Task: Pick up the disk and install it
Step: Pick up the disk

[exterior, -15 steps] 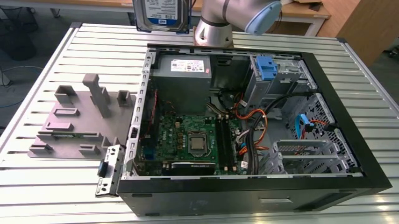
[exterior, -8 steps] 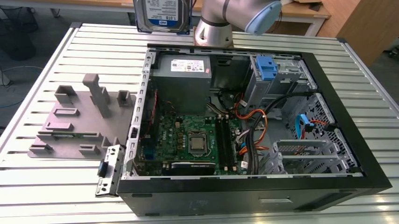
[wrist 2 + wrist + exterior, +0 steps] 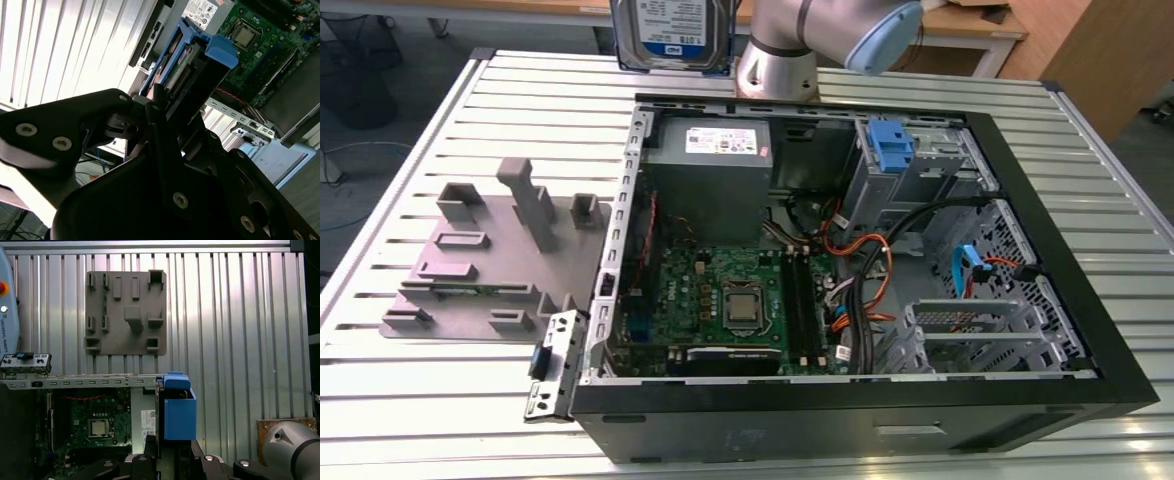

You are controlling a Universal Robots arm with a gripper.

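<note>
The disk [image 3: 670, 35] hangs upright in the air over the far edge of the table, just behind the open computer case [image 3: 854, 400]. Its white-and-blue label faces the exterior camera. In the second wrist view my gripper [image 3: 162, 107] is shut on the disk [image 3: 192, 65], black fingers [image 3: 157, 125] clamping its lower end, and the blue rail frame [image 3: 220, 50] wraps around it. The first wrist view looks down the blue frame [image 3: 179, 412] from my gripper [image 3: 167, 457], with the case's far wall and the power supply below it.
The case lies open on the slatted metal table [image 3: 440, 400], with motherboard [image 3: 720, 300], grey power-supply box [image 3: 714, 160], cables and a drive cage with a blue part [image 3: 887, 145]. A grey moulded holder with upright posts [image 3: 494, 250] sits at the exterior view's left. The arm's base [image 3: 781, 60] stands behind the case.
</note>
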